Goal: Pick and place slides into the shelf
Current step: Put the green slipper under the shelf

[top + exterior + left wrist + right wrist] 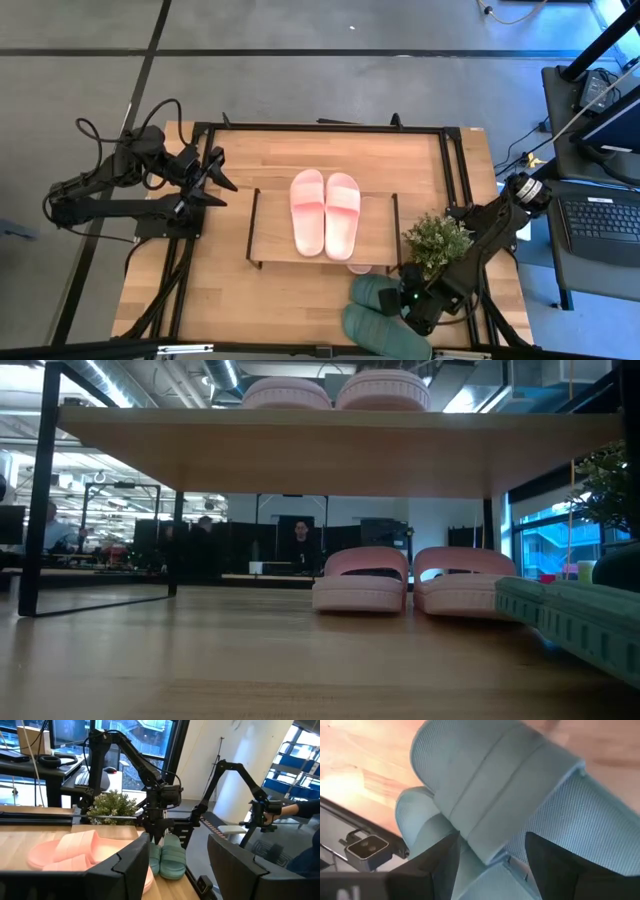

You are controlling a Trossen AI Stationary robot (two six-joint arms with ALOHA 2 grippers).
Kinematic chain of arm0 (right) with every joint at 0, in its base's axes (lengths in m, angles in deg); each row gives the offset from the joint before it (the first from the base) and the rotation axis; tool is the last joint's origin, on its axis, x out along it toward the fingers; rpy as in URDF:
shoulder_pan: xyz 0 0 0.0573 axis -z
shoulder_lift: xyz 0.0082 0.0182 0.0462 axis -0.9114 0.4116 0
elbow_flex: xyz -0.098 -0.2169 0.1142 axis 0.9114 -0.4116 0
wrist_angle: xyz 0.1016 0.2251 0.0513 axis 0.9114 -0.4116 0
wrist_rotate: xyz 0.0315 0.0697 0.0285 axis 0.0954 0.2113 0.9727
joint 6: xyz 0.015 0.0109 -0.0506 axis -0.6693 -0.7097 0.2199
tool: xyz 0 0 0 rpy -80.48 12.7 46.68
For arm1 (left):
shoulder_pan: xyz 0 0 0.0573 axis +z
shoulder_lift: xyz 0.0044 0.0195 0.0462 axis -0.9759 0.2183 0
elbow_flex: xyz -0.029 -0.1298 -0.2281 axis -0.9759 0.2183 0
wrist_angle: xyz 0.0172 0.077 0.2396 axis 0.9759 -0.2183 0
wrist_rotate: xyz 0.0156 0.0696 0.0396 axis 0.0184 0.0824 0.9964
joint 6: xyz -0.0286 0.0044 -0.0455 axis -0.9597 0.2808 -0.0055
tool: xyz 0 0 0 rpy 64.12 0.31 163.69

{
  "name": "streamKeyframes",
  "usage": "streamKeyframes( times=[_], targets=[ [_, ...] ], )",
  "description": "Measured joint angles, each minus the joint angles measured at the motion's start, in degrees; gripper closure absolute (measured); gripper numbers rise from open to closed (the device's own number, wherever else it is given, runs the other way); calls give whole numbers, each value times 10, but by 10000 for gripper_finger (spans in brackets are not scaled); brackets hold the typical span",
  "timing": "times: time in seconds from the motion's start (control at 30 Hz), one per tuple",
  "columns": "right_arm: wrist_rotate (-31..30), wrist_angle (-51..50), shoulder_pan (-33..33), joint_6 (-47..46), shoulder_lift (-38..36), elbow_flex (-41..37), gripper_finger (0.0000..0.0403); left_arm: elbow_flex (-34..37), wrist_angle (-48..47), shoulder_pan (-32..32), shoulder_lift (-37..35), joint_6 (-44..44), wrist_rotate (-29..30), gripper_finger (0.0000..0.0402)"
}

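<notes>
Now | step: take green slides [375, 305] beside the shelf [275, 245] corner, on bench [240, 160] | my right tool [415, 308] open, over one strap, holds nothing | advice: go lower, close centered on strap, lift level | my left tool [218, 172] open, empty, waiting away from shelf

Readable text: none
Labels or brands: none legible on any surface
Numbers: 0 readable
Signs: none legible in the room behind the table
</notes>
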Motion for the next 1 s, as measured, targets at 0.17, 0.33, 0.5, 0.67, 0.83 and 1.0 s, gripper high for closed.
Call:
streamKeyframes(
  times=[0.17,0.33,0.5,0.67,0.83,1.0],
  targets=[
    [0,4,7,19,0,0,181,0,-5,0,0,0,0,211],
    [0,4,8,4,4,0,181,0,-5,0,0,-2,0,211],
    [0,23,8,3,31,0,181,0,-10,0,0,-3,0,211],
    [-8,66,8,20,56,0,181,0,-18,0,0,-3,0,211],
    [-10,77,8,22,63,0,181,0,-19,0,0,0,1,211],
    [-10,78,8,21,63,0,195,0,-19,0,0,0,1,211]
  ],
)
